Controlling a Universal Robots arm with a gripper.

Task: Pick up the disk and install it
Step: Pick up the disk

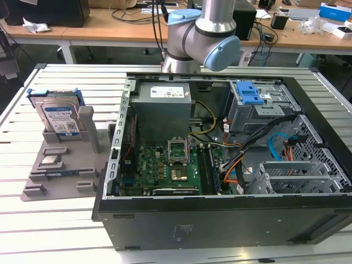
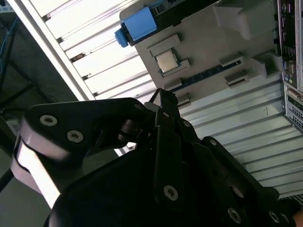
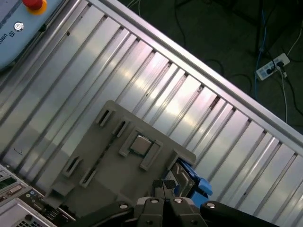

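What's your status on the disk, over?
Gripper shut, empty, over the grey fixture. Disk upright in its slot, untouched. Grey post close beside it.

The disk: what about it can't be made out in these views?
- Exterior view: the disk has its lower part behind the grey holder wall.
- Second wrist view: the picture's edge cuts the disk off past its blue carrier.
- First wrist view: the gripper covers a small part of it.
- Label print: too small in the exterior view.

place: robotics lab | evidence: slatted aluminium workbench (image 1: 66,231), opened computer case (image 1: 220,220), cable-strewn desks (image 1: 110,30), robot arm (image 1: 203,38)
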